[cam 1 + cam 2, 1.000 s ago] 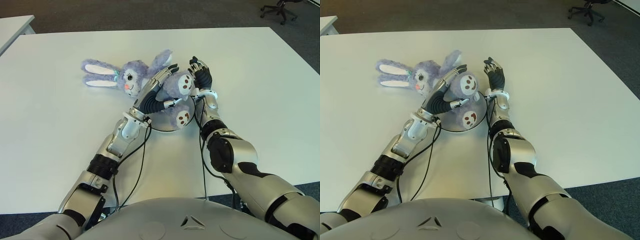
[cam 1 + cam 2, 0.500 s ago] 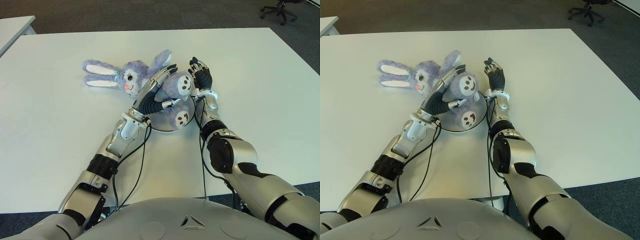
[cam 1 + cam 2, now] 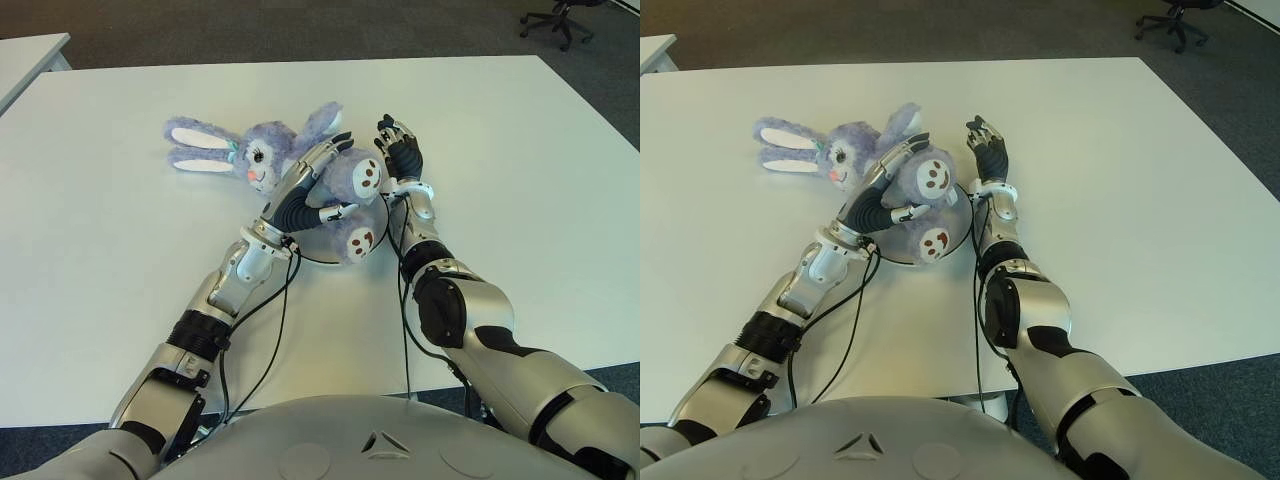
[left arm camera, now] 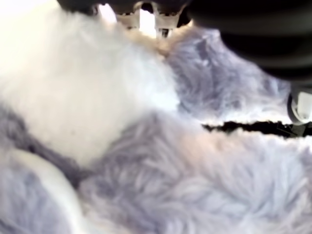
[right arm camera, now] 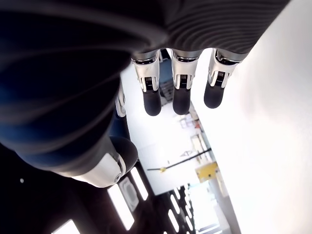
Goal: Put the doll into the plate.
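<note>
A purple bunny doll [image 3: 262, 150] lies on the white table [image 3: 520, 150], ears pointing left. Its body and feet [image 3: 360, 240] lie over a round white plate [image 3: 902, 258], most of it hidden under the doll. My left hand [image 3: 310, 180] is open against the doll's body, fingers over the top and thumb below. Purple fur [image 4: 185, 185] fills the left wrist view. My right hand [image 3: 400, 155] stands just right of the doll's upper foot, palm toward it. In the right wrist view its fingers [image 5: 180, 92] are relaxed and hold nothing.
Bare white tabletop spreads to the left, right and front of the doll. A second table's corner [image 3: 25, 55] shows at the far left. An office chair [image 3: 560, 15] stands on the dark carpet at the back right.
My left hand has drawn slightly toward me and to the left with the doll's body, and the doll's feet shifted with it. The right hand has barely moved.
</note>
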Robot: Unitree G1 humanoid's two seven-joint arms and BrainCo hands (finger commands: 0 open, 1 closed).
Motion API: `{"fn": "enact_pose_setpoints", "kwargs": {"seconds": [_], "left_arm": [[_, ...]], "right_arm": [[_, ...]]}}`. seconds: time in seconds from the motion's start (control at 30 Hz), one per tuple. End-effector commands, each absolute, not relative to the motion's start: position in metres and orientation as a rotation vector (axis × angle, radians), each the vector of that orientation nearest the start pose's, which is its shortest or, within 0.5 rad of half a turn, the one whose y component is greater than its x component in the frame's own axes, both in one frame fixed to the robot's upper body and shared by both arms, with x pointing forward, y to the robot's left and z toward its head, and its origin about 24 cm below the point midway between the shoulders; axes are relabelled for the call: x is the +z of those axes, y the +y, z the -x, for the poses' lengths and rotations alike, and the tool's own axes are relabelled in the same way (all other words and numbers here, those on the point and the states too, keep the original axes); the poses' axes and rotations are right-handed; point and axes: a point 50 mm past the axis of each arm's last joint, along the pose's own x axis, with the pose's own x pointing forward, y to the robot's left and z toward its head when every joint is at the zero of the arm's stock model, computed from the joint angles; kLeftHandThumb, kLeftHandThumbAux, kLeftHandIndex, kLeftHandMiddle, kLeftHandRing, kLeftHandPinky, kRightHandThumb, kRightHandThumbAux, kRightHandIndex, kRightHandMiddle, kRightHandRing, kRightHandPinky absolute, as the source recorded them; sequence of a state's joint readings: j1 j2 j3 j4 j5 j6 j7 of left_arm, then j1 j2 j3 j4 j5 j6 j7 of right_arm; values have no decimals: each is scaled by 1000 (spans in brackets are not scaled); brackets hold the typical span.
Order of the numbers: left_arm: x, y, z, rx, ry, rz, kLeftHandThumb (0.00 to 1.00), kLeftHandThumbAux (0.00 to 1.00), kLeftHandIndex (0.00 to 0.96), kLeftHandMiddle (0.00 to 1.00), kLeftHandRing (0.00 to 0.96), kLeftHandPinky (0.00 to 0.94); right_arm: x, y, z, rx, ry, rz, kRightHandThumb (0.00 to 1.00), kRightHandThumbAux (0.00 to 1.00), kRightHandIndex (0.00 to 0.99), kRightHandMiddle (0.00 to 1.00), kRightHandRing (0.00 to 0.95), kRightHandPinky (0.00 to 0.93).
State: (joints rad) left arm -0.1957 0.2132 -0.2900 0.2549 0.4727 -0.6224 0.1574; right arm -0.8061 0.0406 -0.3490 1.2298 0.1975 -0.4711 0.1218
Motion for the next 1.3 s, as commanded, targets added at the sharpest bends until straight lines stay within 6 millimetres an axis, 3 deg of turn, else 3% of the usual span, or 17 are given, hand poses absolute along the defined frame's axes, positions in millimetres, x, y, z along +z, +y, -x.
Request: {"fn": "enact_pose_setpoints", "kwargs": {"seconds": [0.03, 0.67, 1.3], "left_arm": [[39, 106, -247, -424, -476, -620, 169, 283, 0, 1, 0, 0], [32, 122, -240, -377, -472, -630, 114, 277, 0, 21, 0, 0], [26, 134, -236, -244, -536, -573, 202, 277, 0, 88, 67, 0]], "right_arm": [[-2, -119, -340, -25, 186, -393, 685, 739, 396, 94, 77, 91], [-3, -120, -340, -19, 183, -387, 685, 739, 396, 94, 73, 82], [-3, -120, -340, -23, 183, -387, 686, 738, 396, 100, 76, 84]]}}
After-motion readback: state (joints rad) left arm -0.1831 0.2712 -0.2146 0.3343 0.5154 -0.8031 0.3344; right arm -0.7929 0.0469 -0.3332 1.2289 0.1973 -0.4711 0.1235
